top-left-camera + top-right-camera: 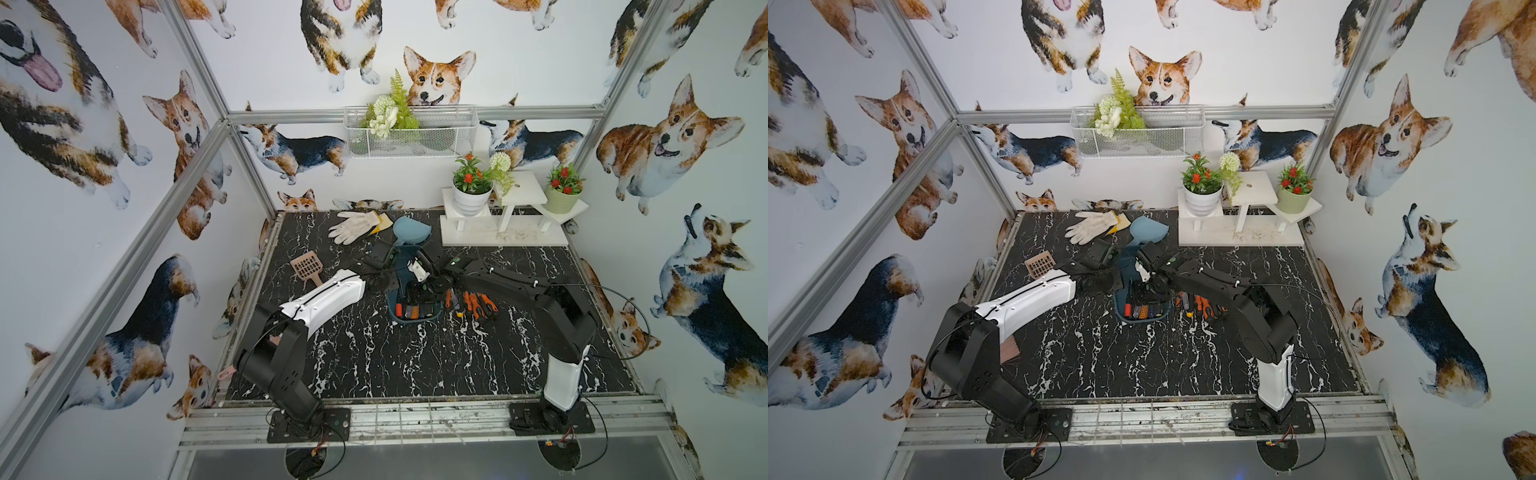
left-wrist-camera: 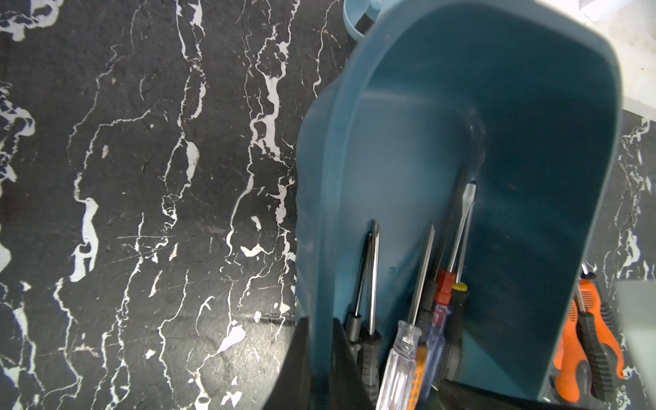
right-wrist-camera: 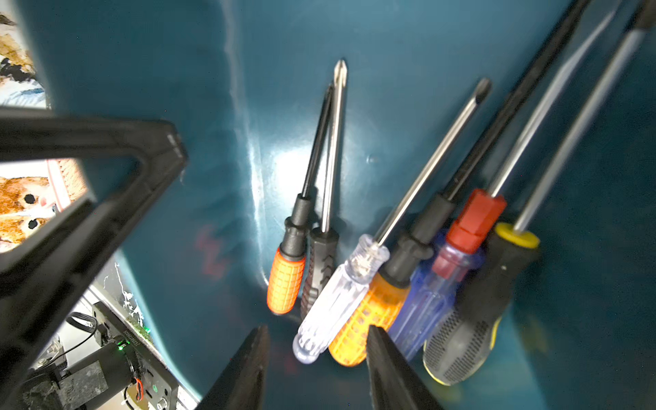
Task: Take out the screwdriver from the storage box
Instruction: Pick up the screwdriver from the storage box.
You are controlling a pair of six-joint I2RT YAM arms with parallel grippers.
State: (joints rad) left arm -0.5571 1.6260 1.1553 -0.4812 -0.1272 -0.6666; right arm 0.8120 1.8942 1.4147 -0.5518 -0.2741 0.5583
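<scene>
Currently clamped: left jaws shut tight on one side wall of the storage box [image 2: 514, 142], a finger on each face of the wall. The box looks tipped, though how far I cannot tell.
Right jaws: part-way apart inside the box and holding nothing. The butt of the clear-handled screwdriver [image 3: 340, 294] lies between the tips, with the amber-handled screwdriver [image 3: 376, 309] touching it.
Other tools in box: four more screwdrivers heaped at the same end, handles toward the right jaws, shafts pointing away.
Handling: probably light and rigid. The smooth clear plastic handle may slip or roll, and the neighbours lying against it may drag along.
Where to grip: across the thick handle near its middle, not on the thin steel shaft.
Outside the box: orange-and-black pliers [image 2: 585, 340] on the table, beyond the wall opposite the left jaws.
Table: black marble-pattern table [image 2: 142, 213], flat and hard.
Room: corgi-print walls [image 1: 104, 124] and an aluminium frame [image 1: 199, 62]. The work gloves [image 1: 353, 226], pale blue dustpan [image 1: 411, 230] and potted flowers [image 1: 471, 187] sit beyond both jaws.
</scene>
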